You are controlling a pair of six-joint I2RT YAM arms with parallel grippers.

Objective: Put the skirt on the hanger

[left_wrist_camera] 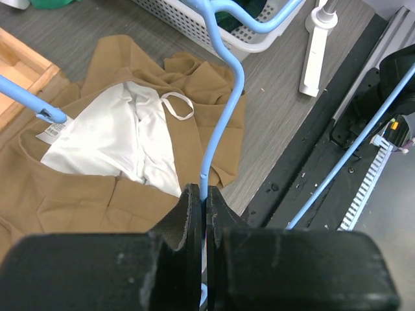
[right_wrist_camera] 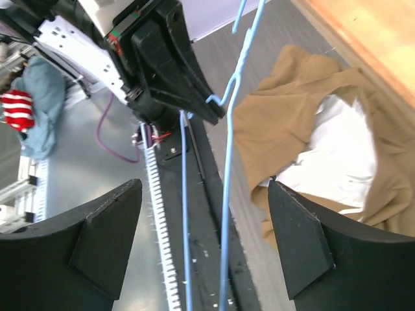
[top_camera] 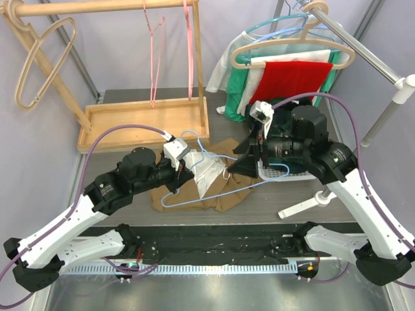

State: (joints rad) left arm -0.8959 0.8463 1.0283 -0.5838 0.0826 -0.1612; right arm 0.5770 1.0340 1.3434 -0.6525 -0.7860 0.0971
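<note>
Left claw (left_wrist_camera: 204, 194) is pinching the light, stiff hanger (left_wrist_camera: 241, 78); right claw (right_wrist_camera: 204, 194) is hanging open, empty. Beneath the left claw, the soft, limp skirt (left_wrist_camera: 65, 194) is probably wanting an edge grip.

No words, numbers or brand marks can be read anywhere. The only print is on a small white tag (left_wrist_camera: 49, 133) on the skirt's (left_wrist_camera: 97, 194) white lining (left_wrist_camera: 117, 142), beyond the fingers (left_wrist_camera: 189, 223) of the left gripper (left_wrist_camera: 203, 197) and off to their left. It is too small to make out.
</note>
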